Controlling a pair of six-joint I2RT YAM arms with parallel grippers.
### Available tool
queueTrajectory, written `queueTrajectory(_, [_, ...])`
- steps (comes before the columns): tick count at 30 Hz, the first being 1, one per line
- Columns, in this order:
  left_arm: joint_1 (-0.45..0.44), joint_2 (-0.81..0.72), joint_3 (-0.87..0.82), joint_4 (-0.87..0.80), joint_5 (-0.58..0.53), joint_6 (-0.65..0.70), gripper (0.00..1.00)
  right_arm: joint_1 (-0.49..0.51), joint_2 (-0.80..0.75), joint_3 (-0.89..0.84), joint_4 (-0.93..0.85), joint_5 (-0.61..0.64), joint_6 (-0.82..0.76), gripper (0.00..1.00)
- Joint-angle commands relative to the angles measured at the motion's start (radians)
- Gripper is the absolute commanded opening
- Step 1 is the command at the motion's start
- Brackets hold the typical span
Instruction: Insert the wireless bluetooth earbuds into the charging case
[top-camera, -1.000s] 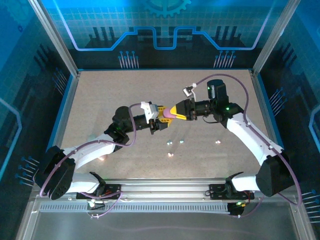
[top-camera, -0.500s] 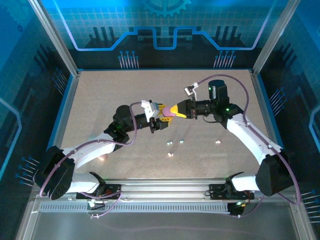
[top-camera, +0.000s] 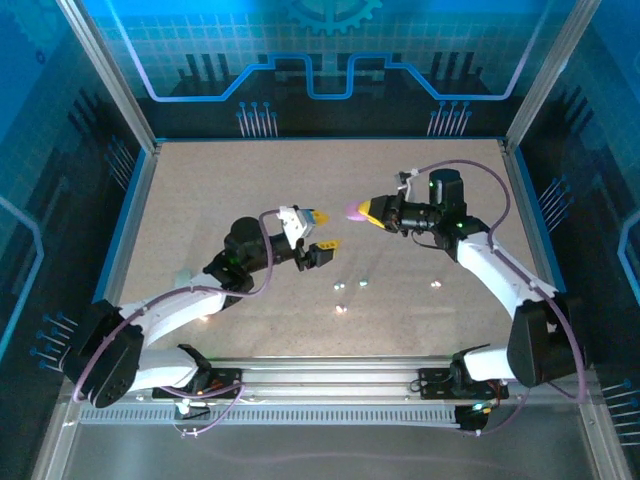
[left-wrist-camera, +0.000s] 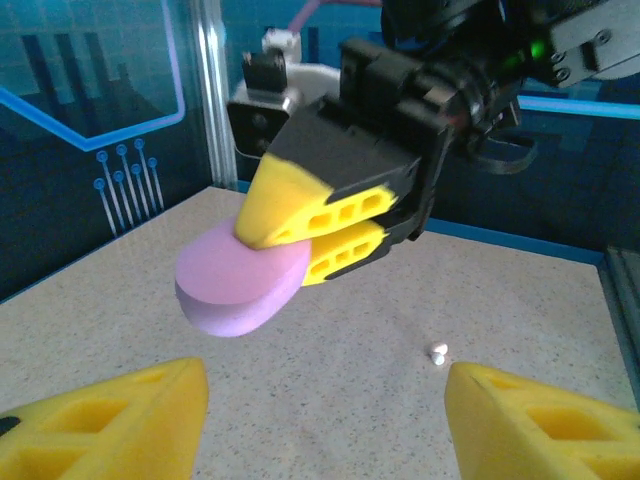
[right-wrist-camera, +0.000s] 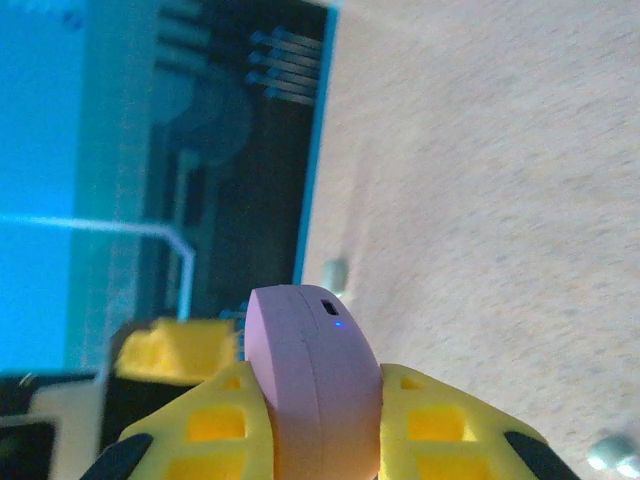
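From above, the right claw (top-camera: 367, 210) squeezes the purple charging case (top-camera: 354, 212) in the air. The left claw (top-camera: 325, 230) is open and empty. Tiny earbuds (top-camera: 340, 288) lie on the counter (top-camera: 220, 180). Left wrist: case just ahead. Right wrist: case pinched tight.

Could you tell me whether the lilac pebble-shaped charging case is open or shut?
Shut: the lilac pebble-shaped charging case, pinched in the right gripper, shows one closed body with a thin seam, no lid lifted.
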Motion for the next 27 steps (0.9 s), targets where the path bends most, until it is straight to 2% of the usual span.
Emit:
queueTrajectory(1, [-0.004,-0.071,-0.014,-0.022,-0.073,-0.007,0.65,-0.031,0.114,0.007,-0.049,0.118,-0.077,0.10])
queueTrajectory(7, [0.001,-0.148,0.031,-0.224,-0.234,-0.062,0.69,-0.041,0.375,0.119,-0.093,0.138,-0.155,0.11])
queueTrajectory(11, [0.011,-0.163,0.090,-0.379,-0.279,-0.091,0.71,-0.037,0.508,0.186,-0.079,0.146,-0.157,0.12])
queueTrajectory(19, [0.056,-0.167,0.181,-0.633,-0.372,-0.190,0.72,-0.023,0.657,0.306,-0.178,0.182,-0.242,0.16])
queueTrajectory(24, [0.135,-0.178,0.196,-0.743,-0.403,-0.292,0.68,-0.024,0.707,0.363,-0.263,0.193,-0.305,0.21])
queueTrajectory(27, [0.193,-0.183,0.189,-0.782,-0.410,-0.363,0.66,-0.025,0.707,0.380,-0.308,0.225,-0.338,0.28])
